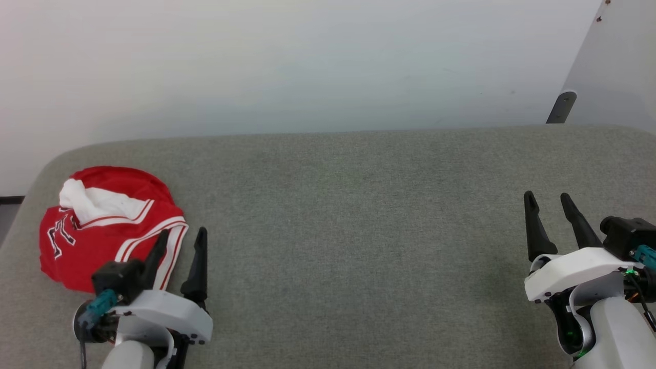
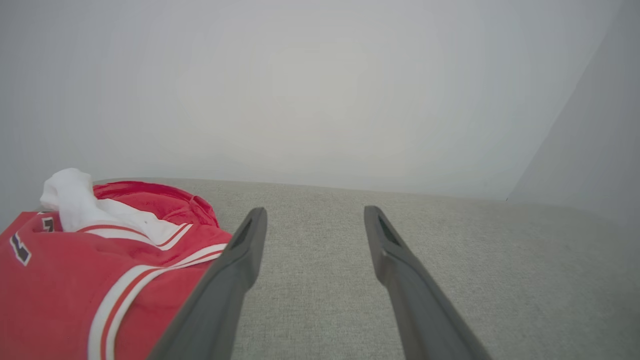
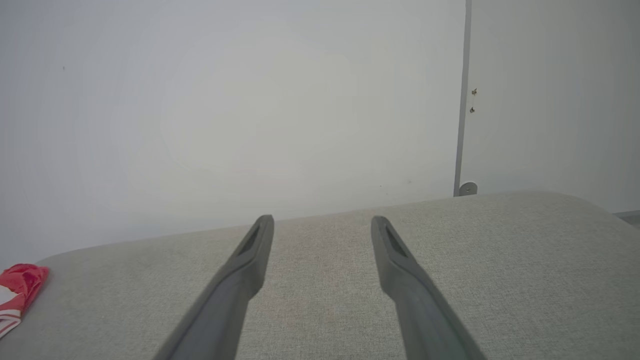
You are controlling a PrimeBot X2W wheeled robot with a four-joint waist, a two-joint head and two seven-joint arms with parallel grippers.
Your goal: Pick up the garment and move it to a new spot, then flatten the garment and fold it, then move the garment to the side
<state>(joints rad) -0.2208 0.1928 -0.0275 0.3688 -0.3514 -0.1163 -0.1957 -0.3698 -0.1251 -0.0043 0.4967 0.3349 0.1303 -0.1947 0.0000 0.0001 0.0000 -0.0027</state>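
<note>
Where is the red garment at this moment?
In the head view the garment lies bunched at the left end of the grey padded surface, near its rounded far corner, right beside the open left tool.

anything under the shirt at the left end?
The shirt lies bunched on the grey surface, which shows around it. A white sleeve is folded over the top. Whatever is beneath the heap is covered, so I cannot tell.
</note>
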